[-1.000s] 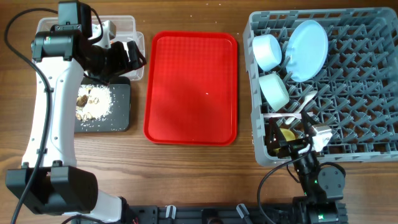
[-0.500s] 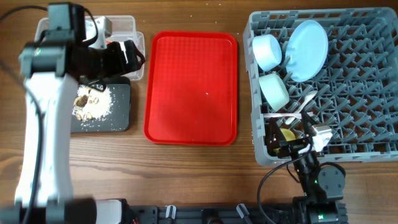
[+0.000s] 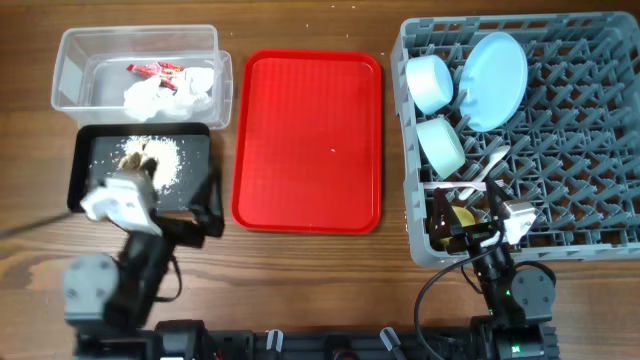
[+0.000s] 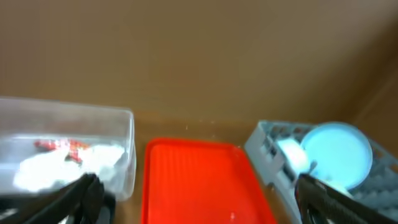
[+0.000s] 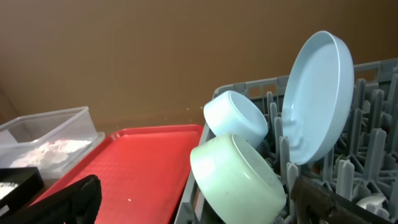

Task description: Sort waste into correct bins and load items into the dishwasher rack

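Observation:
The clear tub [image 3: 70, 60] holds the red wrapper [image 3: 155, 69] and the white napkin [image 3: 170, 90]. The black tray [image 3: 85, 165] holds food scraps [image 3: 145, 158]. The grey rack [image 3: 580, 120] holds the light blue plate [image 3: 493, 68], the light blue bowl [image 3: 430, 82], the pale green bowl [image 3: 440, 147], white cutlery [image 3: 482, 170] and the yellow cup [image 3: 462, 214]. My left gripper [image 3: 210, 205] is open and empty at the black tray's front right corner. My right gripper [image 3: 455, 228] is open over the rack's front left corner. In the right wrist view the plate [image 5: 317, 93] and both bowls [image 5: 239, 177] stand on edge.
The flat red tray [image 3: 308, 140] lies bare between the bins and the rack. It also shows in the left wrist view [image 4: 196, 180] and the right wrist view [image 5: 137, 162]. Both arm bases sit at the table's front edge.
My left arm has pulled back from above the clear tub to the front left of the table, uncovering the tub's contents. The right arm has not moved.

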